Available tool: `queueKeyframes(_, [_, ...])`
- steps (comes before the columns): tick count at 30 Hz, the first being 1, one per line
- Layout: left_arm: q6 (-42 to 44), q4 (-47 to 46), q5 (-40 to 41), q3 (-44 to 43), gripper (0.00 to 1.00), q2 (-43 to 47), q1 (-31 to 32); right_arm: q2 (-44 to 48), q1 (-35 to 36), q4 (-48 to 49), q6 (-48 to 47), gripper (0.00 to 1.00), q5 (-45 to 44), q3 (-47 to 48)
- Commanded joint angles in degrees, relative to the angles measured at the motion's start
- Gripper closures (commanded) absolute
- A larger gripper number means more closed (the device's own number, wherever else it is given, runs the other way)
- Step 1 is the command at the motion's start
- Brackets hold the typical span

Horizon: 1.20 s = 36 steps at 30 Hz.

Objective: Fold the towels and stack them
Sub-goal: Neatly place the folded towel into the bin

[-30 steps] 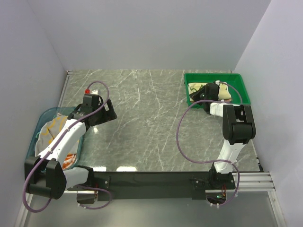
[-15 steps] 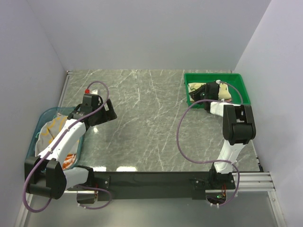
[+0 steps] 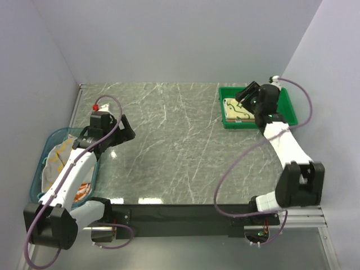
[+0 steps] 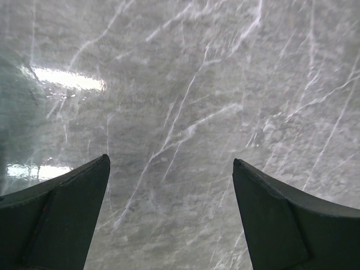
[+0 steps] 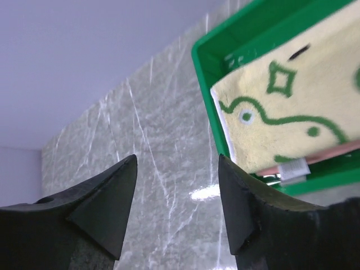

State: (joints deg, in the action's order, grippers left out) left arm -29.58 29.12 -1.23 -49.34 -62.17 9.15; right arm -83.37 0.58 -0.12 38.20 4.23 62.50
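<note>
Right tool (image 5: pixel 177 162) lifted off yellow towel (image 5: pixel 292 107), apart — left tool (image 4: pixel 171 164) apart, grey marble table (image 3: pixel 180 146), lilac walls (image 3: pixel 180 39)

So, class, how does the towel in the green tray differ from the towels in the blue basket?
The tray towel lies folded flat; the basket towels sit crumpled in a heap. The tray towel is pale yellow with green markings; the basket towels look cream and orange. Both are soft cloths.
</note>
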Motion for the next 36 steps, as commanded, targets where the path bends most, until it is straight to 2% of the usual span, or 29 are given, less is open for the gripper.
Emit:
queueKeyframes(1, [0.40,-1.61,0.53,0.03,0.03,3.89,-0.71,10.14,-0.32,-12.26,-8.91,0.30,-8.42,0.17])
queueKeyframes(5, [0.23,-1.97,3.32,0.65,0.02,10.03,-0.71,26.28,-0.32,-19.29,-11.82,0.25,-13.18,-3.96])
queueKeyframes(9, [-0.39,-1.97,9.56,1.97,0.01,17.07,-0.71,42.12,-0.32,-25.36,-12.71,0.10,-18.64,-11.58])
queueKeyframes(10, [-0.91,-1.79,10.89,2.40,0.01,18.48,-0.71,48.68,-0.32,-26.06,-12.53,0.10,-19.25,-13.18])
queueKeyframes(14, [-1.97,0.93,15.90,3.29,0.01,25.15,-0.62,64.42,-0.32,-29.58,-11.04,0.06,-19.69,-18.99])
queueKeyframes(17, [-2.76,3.13,17.14,3.99,0.01,29.54,-0.62,72.44,-0.23,-32.83,-14.98,0.05,-20.22,-18.82])
queueKeyframes(20, [-4.59,4.80,17.84,5.39,0.00,34.29,-0.53,76.06,3.02,-36.18,-17.10,0.04,-23.73,-18.29])
queueKeyframes(26, [-6.28,3.49,17.76,7.51,0.01,42.12,-0.01,81.60,5.48,-33.19,-19.30,0.04,-25.41,-22.42])
queueKeyframes(36, [-5.57,3.22,18.90,6.80,0.01,40.73,-1.32,86.36,5.93,-31.87,-19.39,0.04,-24.27,-24.62])
